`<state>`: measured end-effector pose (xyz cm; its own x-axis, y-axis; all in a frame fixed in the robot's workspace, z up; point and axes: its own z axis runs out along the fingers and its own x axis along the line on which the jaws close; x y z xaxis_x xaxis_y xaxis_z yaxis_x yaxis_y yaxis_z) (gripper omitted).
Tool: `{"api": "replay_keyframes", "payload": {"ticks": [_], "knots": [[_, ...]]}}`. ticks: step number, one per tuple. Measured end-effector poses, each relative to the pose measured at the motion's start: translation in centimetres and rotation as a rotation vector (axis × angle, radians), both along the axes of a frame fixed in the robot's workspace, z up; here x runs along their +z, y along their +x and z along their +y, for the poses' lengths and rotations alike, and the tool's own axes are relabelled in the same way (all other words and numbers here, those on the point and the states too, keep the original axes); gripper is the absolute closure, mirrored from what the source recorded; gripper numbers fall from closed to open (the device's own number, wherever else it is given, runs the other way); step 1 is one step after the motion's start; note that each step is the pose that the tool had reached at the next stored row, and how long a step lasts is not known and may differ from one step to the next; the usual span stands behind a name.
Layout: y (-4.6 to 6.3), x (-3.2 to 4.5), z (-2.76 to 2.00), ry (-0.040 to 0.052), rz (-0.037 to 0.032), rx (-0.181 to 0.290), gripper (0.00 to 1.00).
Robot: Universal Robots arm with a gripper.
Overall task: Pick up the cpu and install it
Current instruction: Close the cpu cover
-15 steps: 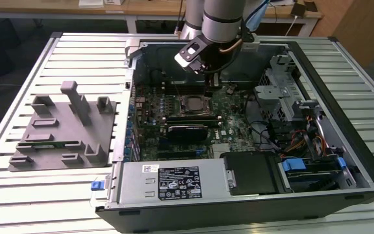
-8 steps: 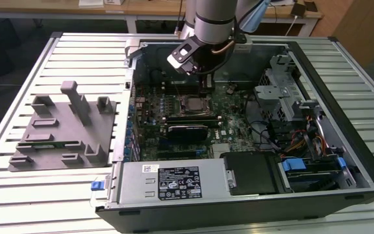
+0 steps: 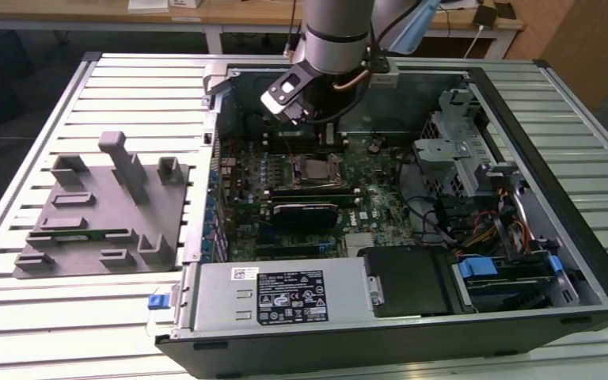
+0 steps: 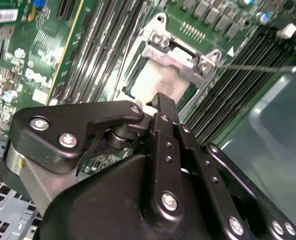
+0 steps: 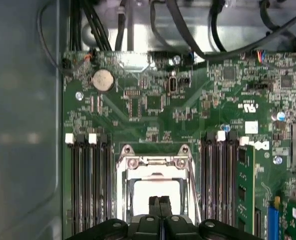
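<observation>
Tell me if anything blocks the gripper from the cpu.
Nothing visible does. In the first wrist view the shut gripper hangs directly over the pale square cpu lying inside the socket's metal frame, with no cable or part between them.

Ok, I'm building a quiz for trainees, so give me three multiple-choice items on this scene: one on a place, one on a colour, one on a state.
1. The gripper hangs over: A the holder; B the socket; C the table.
2. The motherboard is: A red; B green; C white.
3. The case is: A open; B closed; C standing upright.

Key: 1 B, both wrist views show the fingers right above the socket's metal frame. 2 B, the board is green all around the socket. 3 A, the exterior view looks straight into the case from above.
</observation>
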<state>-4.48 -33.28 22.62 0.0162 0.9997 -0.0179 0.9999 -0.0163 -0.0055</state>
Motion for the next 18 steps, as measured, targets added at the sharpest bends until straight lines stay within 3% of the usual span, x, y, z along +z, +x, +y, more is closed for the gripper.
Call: {"api": "replay_keyframes", "payload": {"ticks": [8,18], "knots": [[-0.24,-0.03,-0.02,-0.0005,0.0001,0.007,0.89],[-0.25,-0.06,-0.02,-0.0005,0.0001,0.185,0.89]]}}
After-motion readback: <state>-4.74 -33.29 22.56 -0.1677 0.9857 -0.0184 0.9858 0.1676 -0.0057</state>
